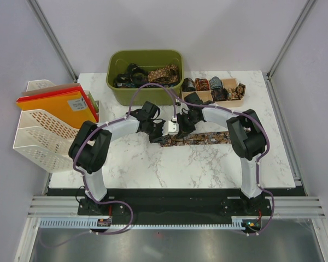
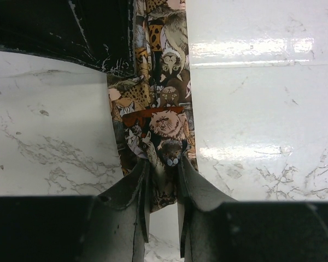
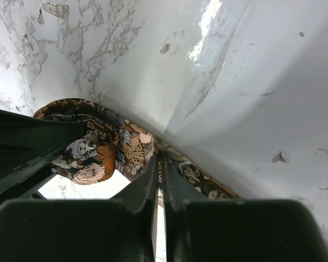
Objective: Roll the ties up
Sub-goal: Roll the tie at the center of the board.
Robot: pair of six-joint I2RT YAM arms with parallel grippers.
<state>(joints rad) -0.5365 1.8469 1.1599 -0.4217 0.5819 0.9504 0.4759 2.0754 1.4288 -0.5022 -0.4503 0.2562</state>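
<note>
Black fingers [image 2: 128, 196] of the left end effector [image 2: 163, 164] fill the bottom of the left wrist view, closed on the narrow end of the tie [image 2: 161, 82]. The fabric is caught between their tips. This tie is dark brown and tan, printed with cats, and it runs straight away from the grip across the white marbled table [image 2: 262, 136].

Seen from the right wrist, the right end effector [image 3: 159, 159] has its jaws drawn almost together, with only a thin slit between them. The same tie passes just beyond the tips, not pinched between them. To the left of the tips the fabric curls up off the table into a loose loop, and bare marble shows beneath it.

From above, the two end effectors meet near the middle of the table, just in front of the green bin [image 1: 145, 53]. The rest of the tie stretches flat to the right from them, under the right forearm.

More ties [image 1: 164, 72] lie heaped loosely in the bin. Beside it on the right stands a shallow wooden tray [image 1: 240, 102] with several rolled ties [image 1: 202, 83] set side by side in its compartments. At the left edge of the table a white mesh file rack [image 1: 38, 131] holds orange folders [image 1: 54, 103].
</note>
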